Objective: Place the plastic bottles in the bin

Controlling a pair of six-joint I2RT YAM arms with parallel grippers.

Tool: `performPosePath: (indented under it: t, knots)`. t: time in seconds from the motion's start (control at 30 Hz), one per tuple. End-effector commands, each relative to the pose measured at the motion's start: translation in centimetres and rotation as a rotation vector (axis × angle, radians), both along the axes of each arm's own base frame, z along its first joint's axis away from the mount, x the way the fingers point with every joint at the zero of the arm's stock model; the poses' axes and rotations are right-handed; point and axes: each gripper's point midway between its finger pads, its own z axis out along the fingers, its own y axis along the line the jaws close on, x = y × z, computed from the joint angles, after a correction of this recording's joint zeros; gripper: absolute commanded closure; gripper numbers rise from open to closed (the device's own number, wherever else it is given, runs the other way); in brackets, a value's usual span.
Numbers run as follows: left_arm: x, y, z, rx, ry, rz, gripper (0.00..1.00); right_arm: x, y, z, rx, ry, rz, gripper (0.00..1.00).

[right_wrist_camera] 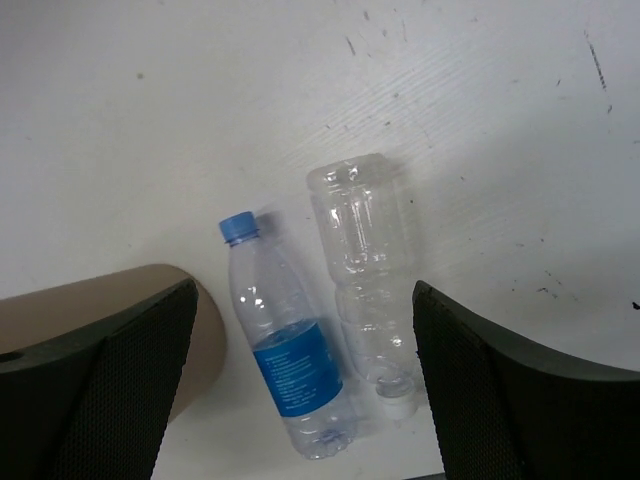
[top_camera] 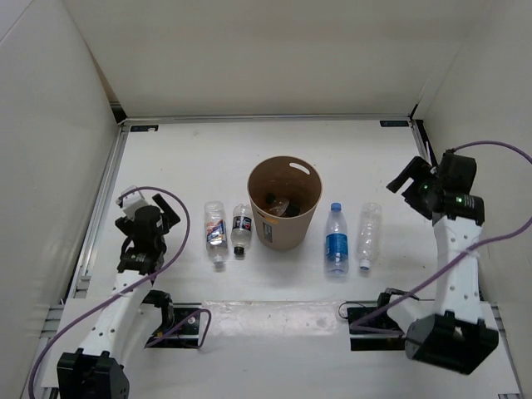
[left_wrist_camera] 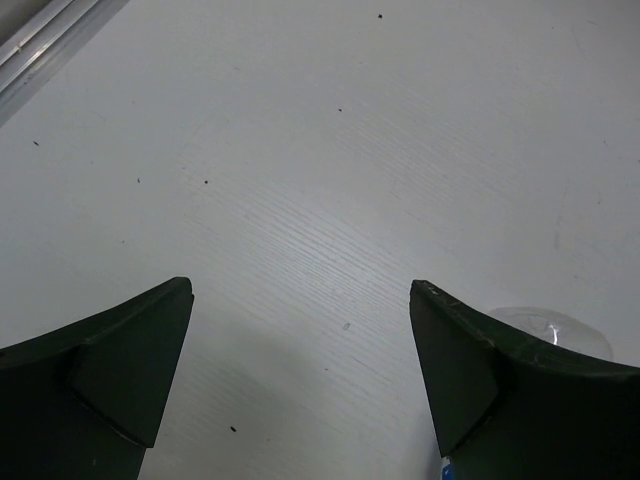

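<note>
The tan bin (top_camera: 284, 202) stands mid-table with some dark items inside. Left of it lie the white-labelled bottle (top_camera: 216, 233) and the shorter dark-labelled bottle (top_camera: 242, 229). Right of it lie the blue-labelled bottle (top_camera: 336, 239) and the unlabelled bottle (top_camera: 369, 235). My left gripper (top_camera: 150, 223) is open and empty, left of the white-labelled bottle; in its wrist view (left_wrist_camera: 300, 285) only a clear bottle end (left_wrist_camera: 550, 325) shows. My right gripper (top_camera: 410, 179) is open and empty, raised to the right of the unlabelled bottle. Its wrist view (right_wrist_camera: 302, 288) shows the blue-labelled bottle (right_wrist_camera: 290, 350), the unlabelled bottle (right_wrist_camera: 365, 280) and the bin's side (right_wrist_camera: 210, 350).
White walls enclose the table on the left, back and right. A metal rail (top_camera: 100, 216) runs along the left edge and shows in the left wrist view (left_wrist_camera: 50, 40). Both arm bases and purple cables (top_camera: 187, 241) sit at the near edge.
</note>
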Motion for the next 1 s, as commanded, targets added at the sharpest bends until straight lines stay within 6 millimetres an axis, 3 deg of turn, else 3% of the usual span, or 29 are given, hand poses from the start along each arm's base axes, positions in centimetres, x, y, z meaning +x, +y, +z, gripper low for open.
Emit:
performPosePath:
  t: [0.0,0.3,0.5,0.7,0.77,0.97]
  knots:
    - [0.9,-0.9,1.2,-0.043,-0.037,-0.035,0.00,1.1,-0.7,-1.6,0.006,0.092,-0.043,0.11]
    - [1.4,-1.2,1.0,-0.054,-0.016,-0.048,0.00,3.5,2.4,-10.1,0.154,0.310,0.036,0.11]
    - [1.3,-1.2,1.1,-0.054,-0.023,-0.047,0.00,3.7,3.9,-12.5,0.199,0.371,0.062,0.11]
    - [1.1,-1.1,1.1,-0.056,-0.036,-0.042,0.00,2.5,5.9,-15.7,0.284,0.445,0.074,0.11]
    - [1.1,-1.1,1.0,-0.056,-0.035,-0.042,0.00,1.8,6.4,-16.9,0.325,0.454,0.064,0.16]
    - [1.2,-1.1,1.2,-0.059,-0.040,-0.041,0.00,1.5,5.7,-17.1,0.307,0.445,0.023,0.16]
